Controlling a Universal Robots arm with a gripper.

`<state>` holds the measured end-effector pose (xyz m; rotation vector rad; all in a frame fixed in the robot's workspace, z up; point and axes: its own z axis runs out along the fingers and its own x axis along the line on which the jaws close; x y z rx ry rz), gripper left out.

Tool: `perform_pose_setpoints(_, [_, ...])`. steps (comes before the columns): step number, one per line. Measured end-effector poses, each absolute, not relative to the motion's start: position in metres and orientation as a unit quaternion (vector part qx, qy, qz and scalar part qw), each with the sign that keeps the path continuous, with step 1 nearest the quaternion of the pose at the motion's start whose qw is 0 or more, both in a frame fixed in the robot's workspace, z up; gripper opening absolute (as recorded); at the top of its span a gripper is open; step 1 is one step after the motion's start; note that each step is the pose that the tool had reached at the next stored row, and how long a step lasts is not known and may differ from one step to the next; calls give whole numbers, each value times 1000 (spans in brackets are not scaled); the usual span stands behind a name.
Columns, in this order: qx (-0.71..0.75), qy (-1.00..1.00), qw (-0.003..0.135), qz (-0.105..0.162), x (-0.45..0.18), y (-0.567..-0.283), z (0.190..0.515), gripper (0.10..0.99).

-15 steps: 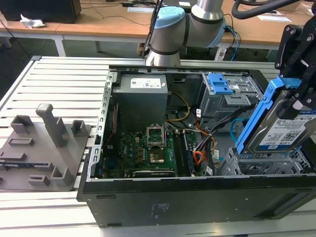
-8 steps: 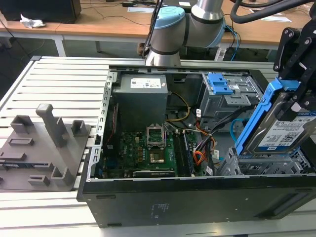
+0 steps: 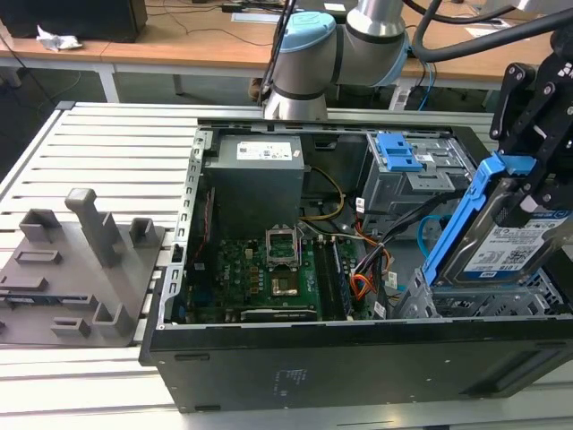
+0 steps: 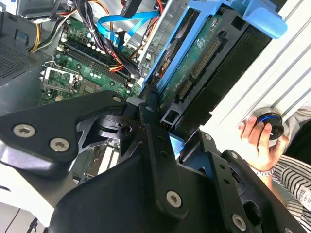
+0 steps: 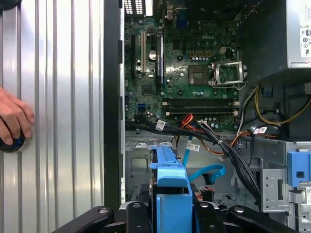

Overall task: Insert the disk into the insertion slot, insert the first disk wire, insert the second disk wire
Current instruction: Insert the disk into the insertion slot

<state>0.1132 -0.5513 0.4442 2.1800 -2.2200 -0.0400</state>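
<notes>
Currently the disk (image 3: pixel 506 253), seated in its blue carrier (image 3: pixel 466 219), is held by the gripper (image 3: pixel 530 190) at the right edge of the exterior view, above the lower right corner of the open computer case (image 3: pixel 358 358). The gripper is closed onto the disk's upper end, jaws set narrow with the carrier clamped between them. The disk is tilted. Its long axis is noted to run from upper right down to lower left in the exterior view. The lower end is pointed at the insertion slot (image 3: pixel 488 303), the perforated light grey bay directly beneath, at the lower right of that view. The lower end is recorded at the mouth of the slot; whether the sheet metal is touched cannot be told. The disk is judged not yet seated, since most of its body stands above the bay. In the first wrist view the first disk wire (image 5: pixel 190 121) and the second disk wire (image 5: pixel 208 172) are seen lying loose inside the case, near the slot. Both are judged unconnected, the disk being raised apart from them. A person's hand (image 4: pixel 260 138) is rested on a round button (image 4: pixel 271 124) on the slatted worktop (image 3: pixel 107 152), outside the case.
</notes>
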Motion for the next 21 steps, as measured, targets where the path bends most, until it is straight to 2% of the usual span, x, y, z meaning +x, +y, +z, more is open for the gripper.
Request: perform_pose_setpoints(21, [701, -713, 15, -13, 118, -545, 420, 365])
